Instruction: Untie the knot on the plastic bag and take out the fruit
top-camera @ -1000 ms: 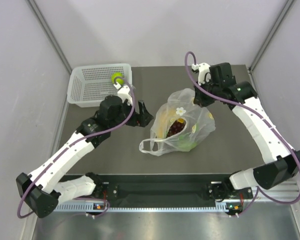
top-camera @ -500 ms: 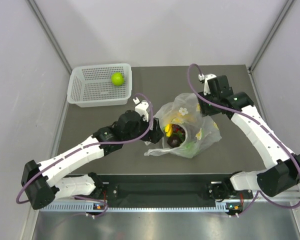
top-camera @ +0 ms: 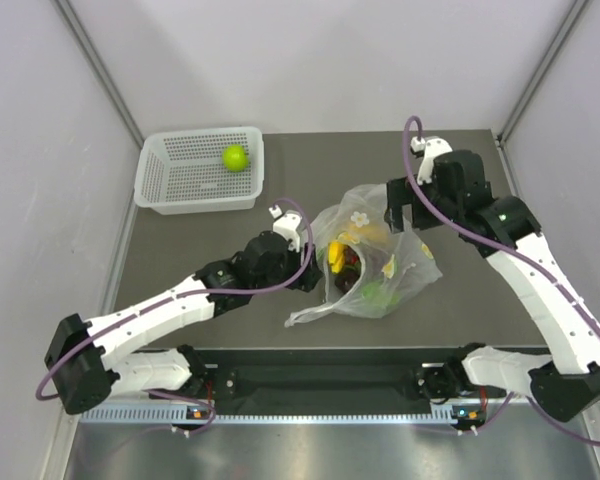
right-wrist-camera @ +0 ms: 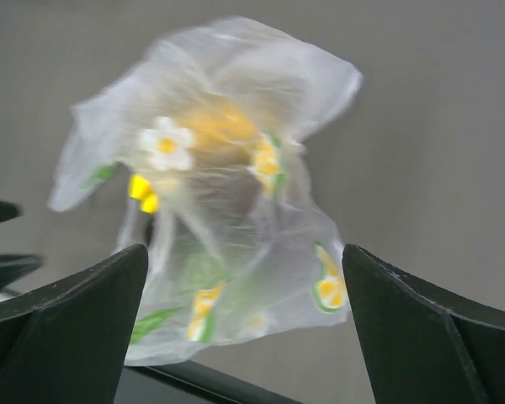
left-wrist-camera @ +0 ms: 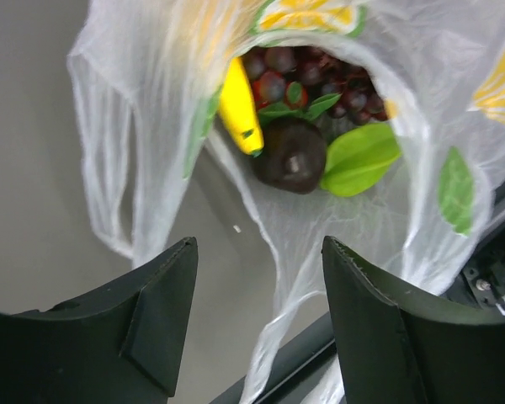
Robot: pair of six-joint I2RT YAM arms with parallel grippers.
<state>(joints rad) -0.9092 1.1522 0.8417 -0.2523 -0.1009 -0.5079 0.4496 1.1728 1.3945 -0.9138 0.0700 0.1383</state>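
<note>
The plastic bag [top-camera: 385,262] lies on the table with its mouth gaping to the left. No knot shows; one handle loop [top-camera: 305,314] trails loose toward the front. Inside lie a yellow banana [left-wrist-camera: 238,109], dark grapes [left-wrist-camera: 295,67], a dark round fruit [left-wrist-camera: 288,164] and a green leaf [left-wrist-camera: 359,157]. My left gripper [left-wrist-camera: 261,252] is at the bag's mouth [top-camera: 318,270], jaws apart, with a thin strand of film running loose between them. My right gripper [right-wrist-camera: 244,261] hovers wide open over the bag's far right side [top-camera: 404,210], holding nothing. A green apple [top-camera: 235,157] sits in the basket.
The white perforated basket [top-camera: 170,190] stands at the back left corner of the dark table. Grey walls close in the left, right and back sides. The black rail [top-camera: 320,380] with both arm bases runs along the near edge.
My left gripper has come from beside the basket to the bag's mouth and narrowed a little. My right gripper has opened, let go of the bag's top and drawn back; the bag has slumped.
</note>
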